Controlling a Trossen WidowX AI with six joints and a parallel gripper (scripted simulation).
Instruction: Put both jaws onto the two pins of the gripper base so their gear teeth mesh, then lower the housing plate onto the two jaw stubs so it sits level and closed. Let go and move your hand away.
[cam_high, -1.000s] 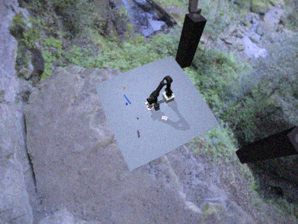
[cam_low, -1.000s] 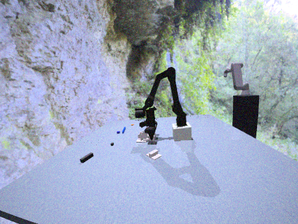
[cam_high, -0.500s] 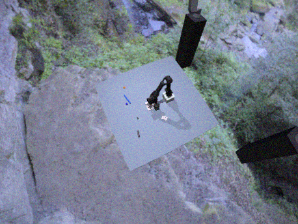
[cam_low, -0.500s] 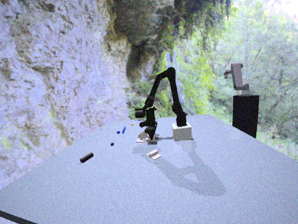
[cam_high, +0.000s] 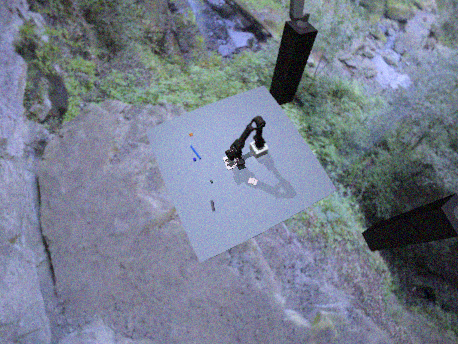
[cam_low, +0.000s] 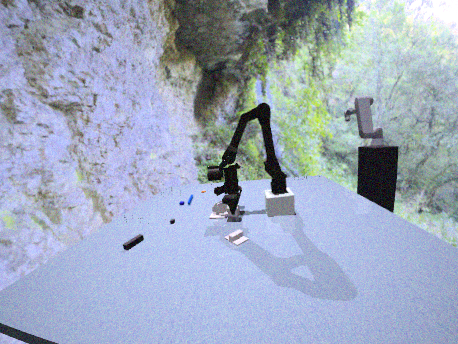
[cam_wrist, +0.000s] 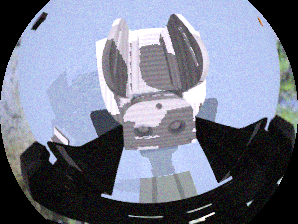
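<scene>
The pale gripper base (cam_wrist: 199, 97) (cam_low: 217, 217) lies on the table. Two curved jaws stand upright on it, a left jaw (cam_wrist: 116, 65) and a right jaw (cam_wrist: 186, 60), with a wide gap between them. The grey-white housing plate (cam_wrist: 160, 115), with two round holes, is at the near ends of the jaws and overlaps them in the wrist view. My gripper (cam_wrist: 158, 124) (cam_low: 234, 212) (cam_high: 237, 163) is shut on the housing plate, one black finger at each side, low over the table. The pins, stubs and gear teeth are hidden under the plate; I cannot tell whether it rests level on the stubs.
A pale piece with a raised block (cam_high: 253, 181) (cam_low: 236, 237) lies near the gripper. A dark block (cam_high: 212, 205) (cam_low: 133, 242), a small dark piece (cam_high: 211, 181) (cam_low: 172, 221), a blue rod (cam_high: 196, 152) (cam_low: 190, 200), a small blue piece (cam_high: 194, 159) and an orange piece (cam_high: 191, 134) lie farther off.
</scene>
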